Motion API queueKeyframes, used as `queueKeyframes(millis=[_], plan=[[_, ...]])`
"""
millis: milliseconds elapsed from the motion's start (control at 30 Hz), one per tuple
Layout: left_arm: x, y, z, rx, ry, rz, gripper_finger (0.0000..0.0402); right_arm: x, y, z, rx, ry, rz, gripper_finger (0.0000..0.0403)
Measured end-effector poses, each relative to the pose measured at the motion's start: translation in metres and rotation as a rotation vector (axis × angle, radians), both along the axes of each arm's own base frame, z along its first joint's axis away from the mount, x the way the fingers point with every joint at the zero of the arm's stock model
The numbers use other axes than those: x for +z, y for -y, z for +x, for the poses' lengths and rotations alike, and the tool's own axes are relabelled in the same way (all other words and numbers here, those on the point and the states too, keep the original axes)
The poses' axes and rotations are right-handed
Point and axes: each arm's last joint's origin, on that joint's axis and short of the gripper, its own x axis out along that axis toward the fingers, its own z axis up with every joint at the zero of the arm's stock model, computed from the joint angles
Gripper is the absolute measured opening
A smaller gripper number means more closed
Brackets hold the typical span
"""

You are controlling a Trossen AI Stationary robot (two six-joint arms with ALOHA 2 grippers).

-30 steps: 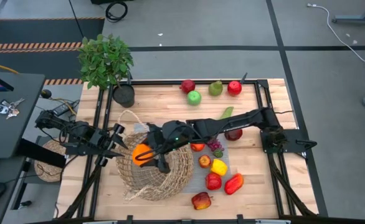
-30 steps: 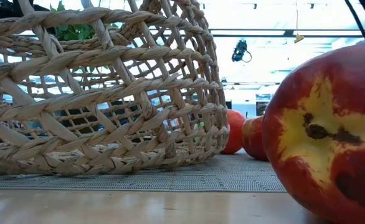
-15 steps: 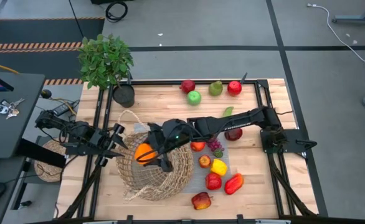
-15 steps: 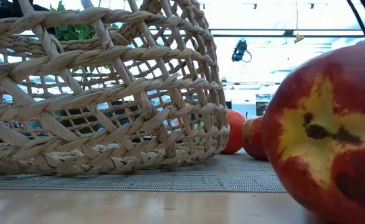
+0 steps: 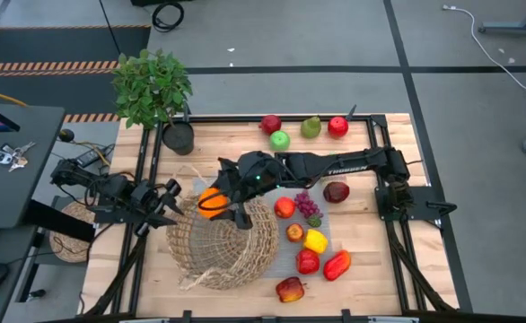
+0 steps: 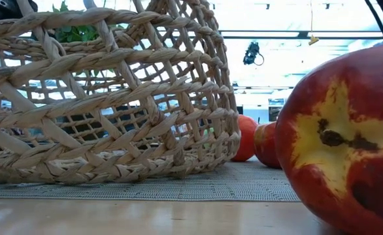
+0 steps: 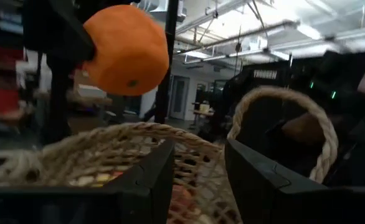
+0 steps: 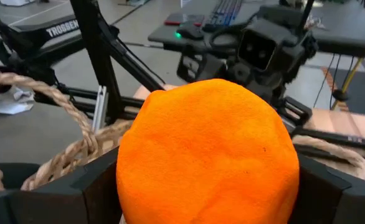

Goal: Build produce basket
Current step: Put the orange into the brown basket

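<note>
Since the earlier frame, the right end effector had drawn back from over the middle of the basket toward its far rim, carrying the orange with it. Its fingers were clamped on either side of the orange, which hung just above that rim.

Nearest the worktop's front edge lay a red-and-yellow peach. Beyond it a grey mat held more produce beside the basket: a red pepper, a red apple, a yellow lemon and purple grapes.

The left end effector sat at the basket's left side, its fingers open and empty short of the wicker rim near a looped handle.

At the far edge sat a green apple, and a potted plant stood at the corner.
</note>
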Motion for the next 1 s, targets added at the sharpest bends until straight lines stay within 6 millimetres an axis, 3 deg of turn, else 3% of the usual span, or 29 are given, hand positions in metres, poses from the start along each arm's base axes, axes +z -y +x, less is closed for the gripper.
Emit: queueKeyframes(millis=[400,567,800,1000], plan=[[0.001,0.001,-0.001,-0.085,-0.058,-0.099,0.0145,0.002,0.012,0.001,-0.030,0.013,0.012,0.0337],[0.032,-0.002,-0.010,-0.102,-0.006,-0.104,0.0146,0.004,0.012,0.002,-0.037,0.026,0.032,0.0337],[0.057,-0.007,-0.028,-0.158,-0.268,0.050,0.0146,0.005,0.012,0.002,-0.045,0.027,0.055,0.0337],[0.064,-0.007,-0.033,-0.237,-0.565,-0.001,0.0144,0.006,0.014,0.002,-0.077,0.039,0.046,0.0337]])
